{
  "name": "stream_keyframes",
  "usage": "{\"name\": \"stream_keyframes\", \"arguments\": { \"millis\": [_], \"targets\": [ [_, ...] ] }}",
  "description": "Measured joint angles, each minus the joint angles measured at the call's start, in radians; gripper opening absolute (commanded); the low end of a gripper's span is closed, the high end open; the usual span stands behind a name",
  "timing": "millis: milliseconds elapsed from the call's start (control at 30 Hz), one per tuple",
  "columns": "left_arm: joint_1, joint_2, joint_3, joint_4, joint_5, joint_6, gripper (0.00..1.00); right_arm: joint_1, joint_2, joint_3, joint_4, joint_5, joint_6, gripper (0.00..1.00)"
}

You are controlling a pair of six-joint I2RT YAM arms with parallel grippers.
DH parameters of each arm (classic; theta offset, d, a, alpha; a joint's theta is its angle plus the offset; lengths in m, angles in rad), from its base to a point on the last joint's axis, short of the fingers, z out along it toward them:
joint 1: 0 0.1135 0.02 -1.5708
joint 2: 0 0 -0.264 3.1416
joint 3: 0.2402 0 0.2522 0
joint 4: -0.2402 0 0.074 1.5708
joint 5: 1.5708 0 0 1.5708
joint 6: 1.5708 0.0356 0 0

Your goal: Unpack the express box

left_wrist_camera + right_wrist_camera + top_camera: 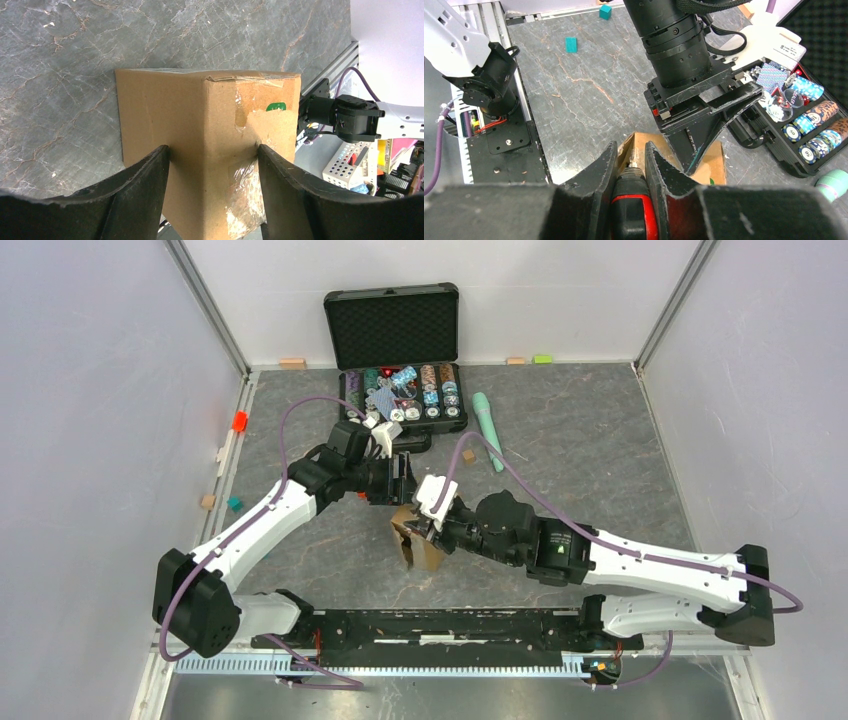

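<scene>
Left gripper (214,150) wide, clamping express box (160,110); right gripper (631,152) pinching tool (634,210)

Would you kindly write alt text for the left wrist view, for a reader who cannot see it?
The left gripper straddles one corner of the express box, a brown carton with clear tape, its black fingers pressing both faces. A small green patch shows on the taped face, and the grey marbled table lies behind.
</scene>
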State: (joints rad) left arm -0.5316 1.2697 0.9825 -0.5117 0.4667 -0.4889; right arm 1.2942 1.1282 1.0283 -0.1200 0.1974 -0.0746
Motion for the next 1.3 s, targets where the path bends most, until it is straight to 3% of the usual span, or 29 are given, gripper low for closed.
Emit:
{"name": "stream_keyframes", "arguments": {
  "millis": [533,1033,1300],
  "targets": [
    [0.000,0.006,0.006,-0.007,0.007,0.000,0.69,0.000,-0.013,-0.087,0.006,-0.011,0.054,0.00],
    [0.000,0.014,0.021,-0.020,0.002,0.000,0.72,0.017,-0.090,-0.103,-0.039,-0.251,0.013,0.00],
    [-0.001,0.013,0.085,-0.076,-0.049,0.036,0.83,0.014,-0.092,0.082,-0.222,-0.129,0.069,0.00]
  ]
}}
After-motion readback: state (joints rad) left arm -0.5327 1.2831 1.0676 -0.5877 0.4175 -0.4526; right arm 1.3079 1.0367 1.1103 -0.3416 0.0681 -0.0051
